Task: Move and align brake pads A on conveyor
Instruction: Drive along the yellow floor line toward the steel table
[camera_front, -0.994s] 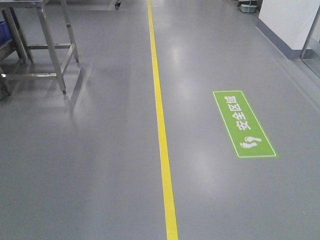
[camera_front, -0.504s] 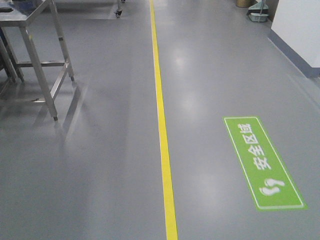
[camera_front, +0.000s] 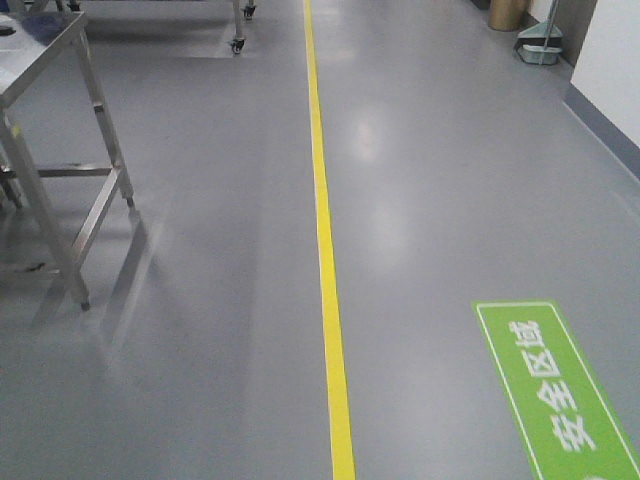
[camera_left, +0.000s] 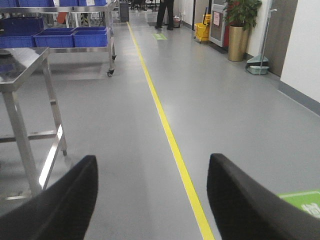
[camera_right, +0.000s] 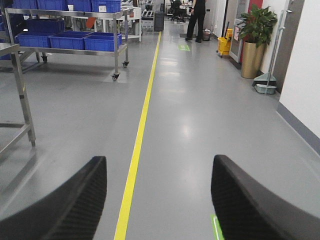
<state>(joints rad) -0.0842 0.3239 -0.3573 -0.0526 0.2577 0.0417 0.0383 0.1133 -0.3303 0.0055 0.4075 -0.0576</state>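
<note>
The green floor sign (camera_front: 560, 400) right of the yellow line (camera_front: 326, 250) reads 安全区域 in white; its near end is cropped.

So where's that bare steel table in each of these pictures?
Front view: the steel table is at the left edge, in the upper half.
Left wrist view: the table takes up the left side, with its top in the upper part.
Right wrist view: only a corner and one leg of the table show at the far left edge.
Shared landmark: the yellow floor line, to the table's right in every view.
</note>
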